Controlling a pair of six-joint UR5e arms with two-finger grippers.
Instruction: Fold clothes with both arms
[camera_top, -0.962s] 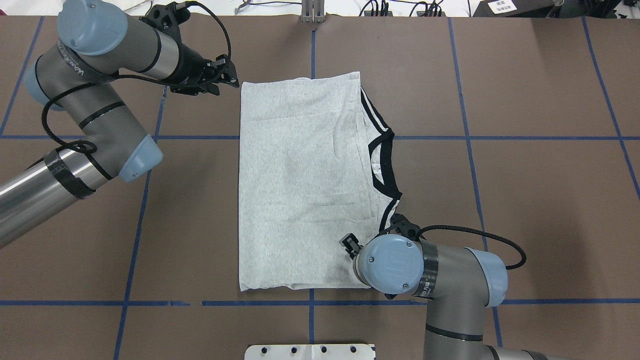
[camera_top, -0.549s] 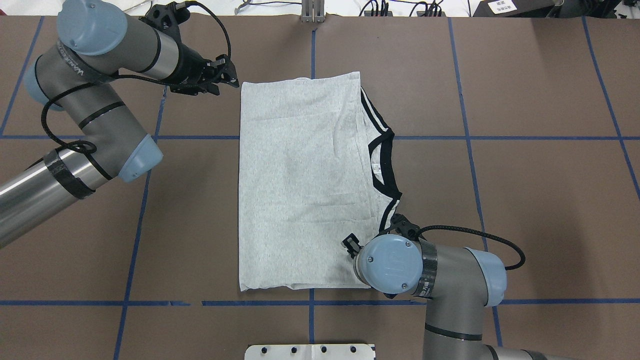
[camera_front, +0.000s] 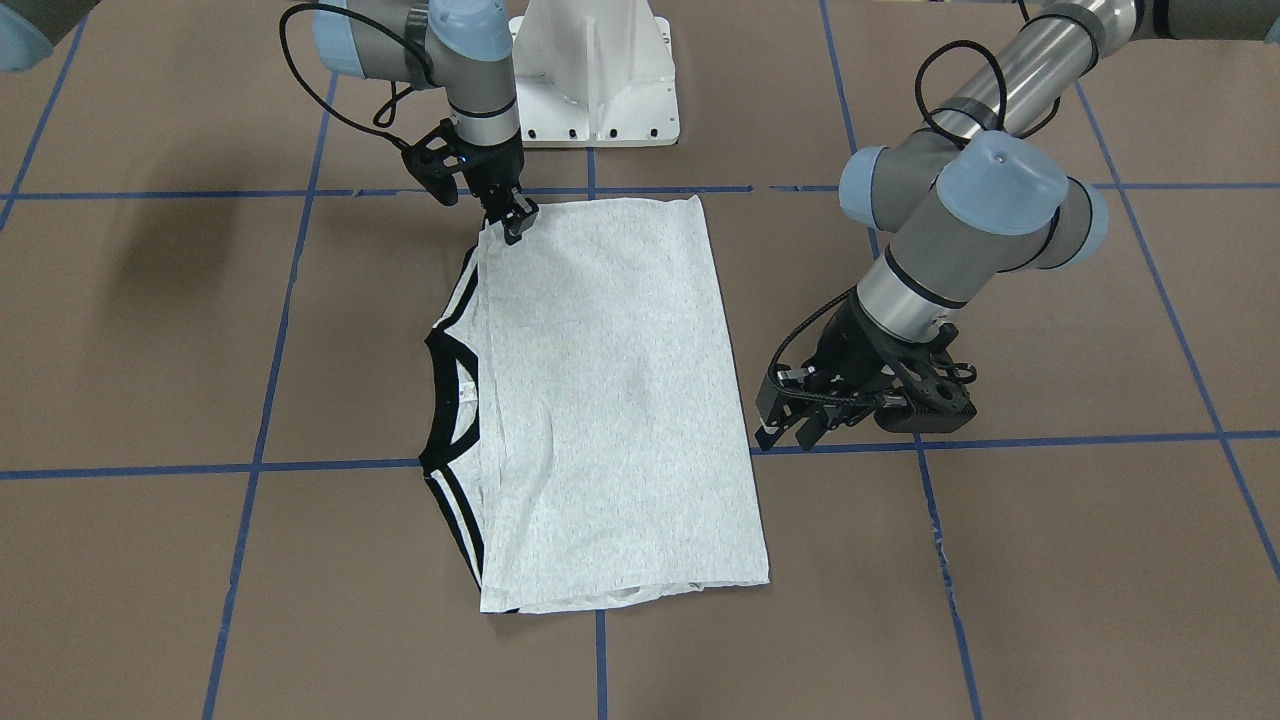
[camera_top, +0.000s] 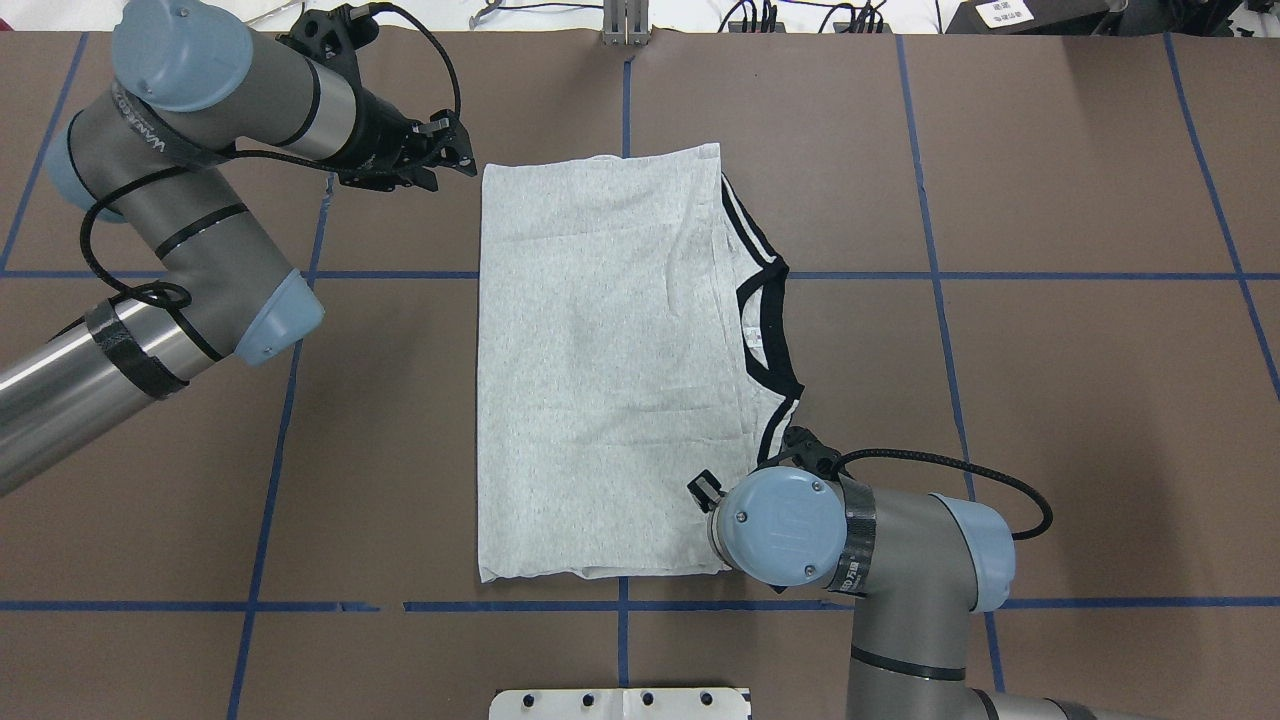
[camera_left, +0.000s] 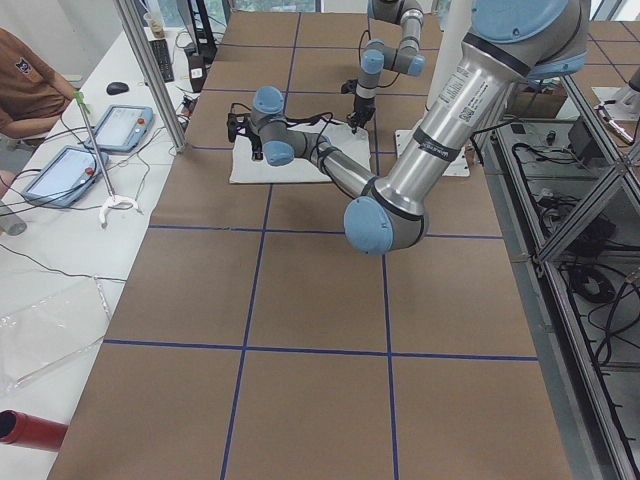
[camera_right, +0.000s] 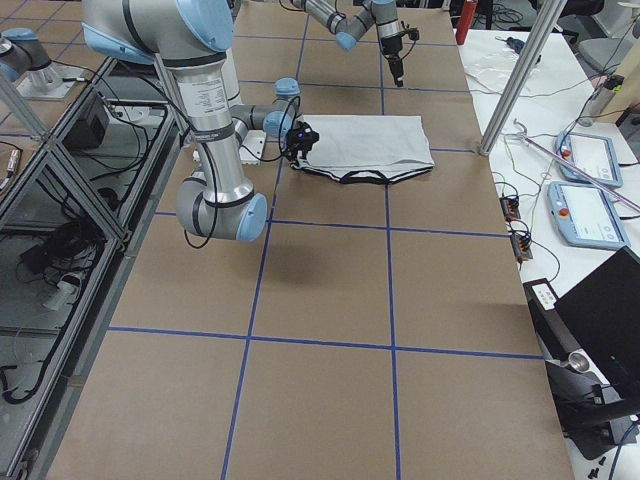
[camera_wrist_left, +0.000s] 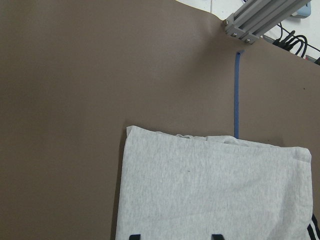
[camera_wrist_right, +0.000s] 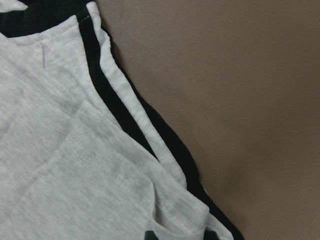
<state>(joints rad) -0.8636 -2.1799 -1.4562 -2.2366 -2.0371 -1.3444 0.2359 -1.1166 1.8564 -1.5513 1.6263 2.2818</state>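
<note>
The grey T-shirt lies folded into a flat rectangle on the brown table, also seen from the front. Its black collar and shoulder stripes stick out on the right, and the print is hidden. My left gripper is open and empty, just off the shirt's far left corner; it also shows in the front view. My right gripper is low on the shirt's near right corner, by the stripes. Its fingertips stand apart at the cloth's edge. In the overhead view my right gripper is mostly hidden under its wrist.
Blue tape lines cross the brown table cover. The white pedestal base stands at the near edge. An aluminium post and cables are at the far edge. Side tables with tablets and a seated person lie beyond the table's far edge.
My left gripper has stayed still, just off the shirt's corner. My right gripper has partly closed. The shirt has not moved.
</note>
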